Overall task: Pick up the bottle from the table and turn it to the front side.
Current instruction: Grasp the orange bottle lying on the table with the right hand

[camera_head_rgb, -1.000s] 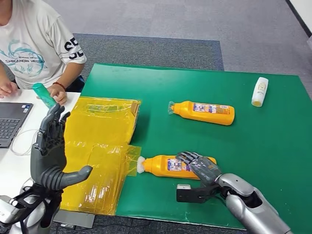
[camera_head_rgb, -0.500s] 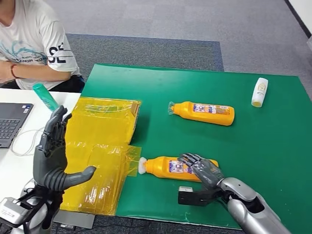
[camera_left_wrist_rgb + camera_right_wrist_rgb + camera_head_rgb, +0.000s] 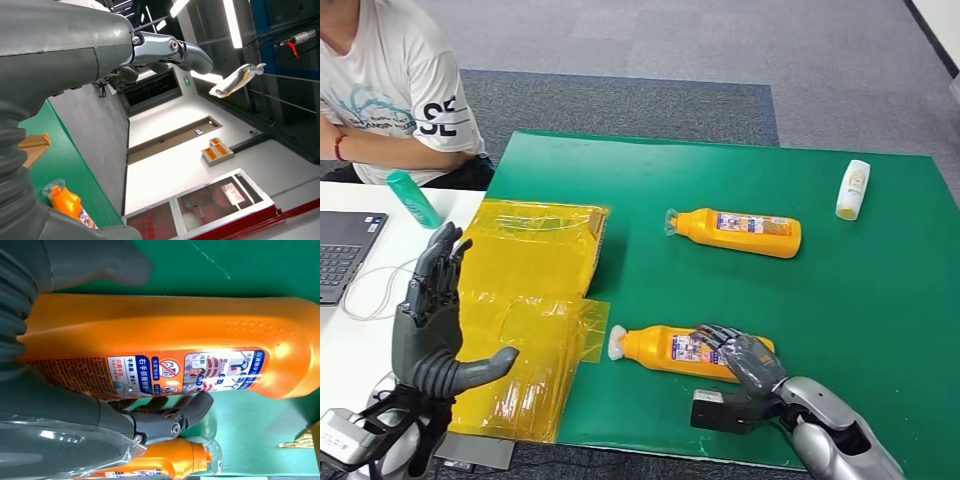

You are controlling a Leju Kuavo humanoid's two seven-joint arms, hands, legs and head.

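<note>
Bottle shifted right under the right hand

Compared with half a second ago, the near orange bottle [image 3: 681, 350] lies a little further right and toward the table's front edge, its capped end now clear of the yellow plastic sheet [image 3: 531, 310] by a slightly wider strip of green. It still lies on its side on the green table [image 3: 848, 300], cap pointing left. The right hand [image 3: 743, 360] has moved with it and rests over the bottle's base end; in the right wrist view its dark fingers [image 3: 188, 412] curl along one side of the body and the thick thumb lies along the other, so the hand grips the bottle while it rests on the table.

The left hand [image 3: 433, 320] stays raised over the yellow sheet, fingers apart and upright, thumb stuck out, holding nothing; it has drifted slightly right.

The second orange bottle [image 3: 735, 232] and the small white bottle [image 3: 853, 188] lie where they were. The person [image 3: 388, 90] at the white desk has leaned a little to the right.
</note>
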